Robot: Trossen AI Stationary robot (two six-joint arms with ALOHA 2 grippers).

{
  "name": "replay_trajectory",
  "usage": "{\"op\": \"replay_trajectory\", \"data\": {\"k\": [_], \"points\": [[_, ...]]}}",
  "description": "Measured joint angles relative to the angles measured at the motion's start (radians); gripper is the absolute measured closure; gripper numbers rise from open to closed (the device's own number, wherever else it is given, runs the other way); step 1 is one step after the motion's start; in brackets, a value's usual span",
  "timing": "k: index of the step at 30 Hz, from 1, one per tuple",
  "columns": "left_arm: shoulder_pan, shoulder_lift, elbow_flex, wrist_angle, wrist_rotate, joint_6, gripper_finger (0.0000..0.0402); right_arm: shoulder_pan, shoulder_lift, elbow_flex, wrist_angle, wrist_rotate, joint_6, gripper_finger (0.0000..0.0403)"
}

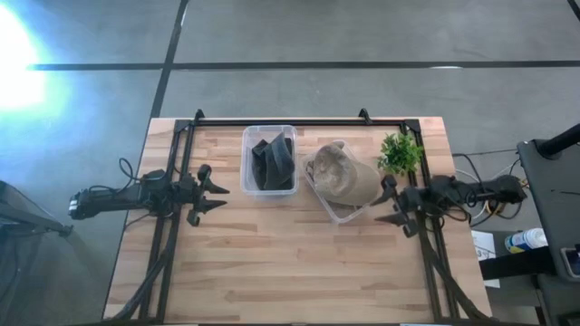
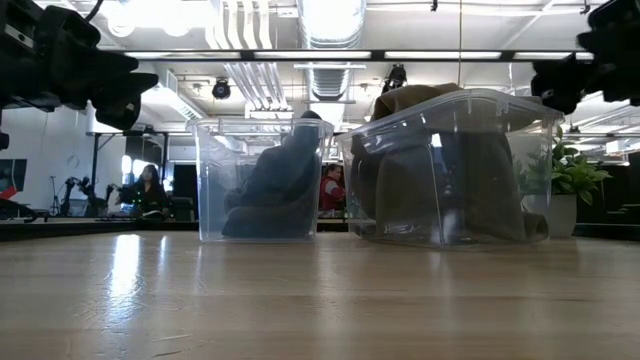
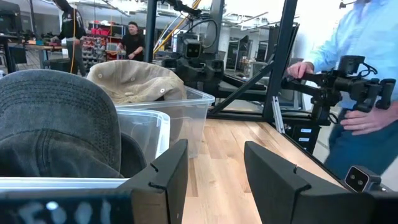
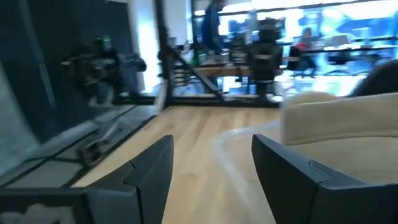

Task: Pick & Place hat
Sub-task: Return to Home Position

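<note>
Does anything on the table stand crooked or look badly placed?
The right transparent bin sits turned at an angle, unlike the squarely placed left bin, and the brown hat heaps above its rim. Nothing is spilled.

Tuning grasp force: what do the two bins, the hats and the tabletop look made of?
Left bin and right bin: clear glossy plastic, hats show through. Black hat: matte faded fabric, likely cotton. Brown hat: soft cloth, visible seams. Tabletop: light wood strips, slight sheen.
</note>
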Motion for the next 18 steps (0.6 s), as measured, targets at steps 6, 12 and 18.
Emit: {"op": "replay_trajectory", "data": {"k": [6, 12, 18], "points": [[0.0, 0.007, 0.0, 0.0, 0.0, 0.0, 0.025, -0.079, -0.003, 0.0, 0.0, 0.007, -0.037, 0.0188], [0.0, 0.009, 0.0, 0.0, 0.0, 0.0, 0.025, -0.089, -0.003, 0.0, 0.0, 0.006, -0.054, 0.0188], [0.0, 0.009, 0.0, 0.0, 0.0, 0.0, 0.025, -0.088, 0.015, 0.0, 0.002, 0.002, 0.019, 0.0188]]}}
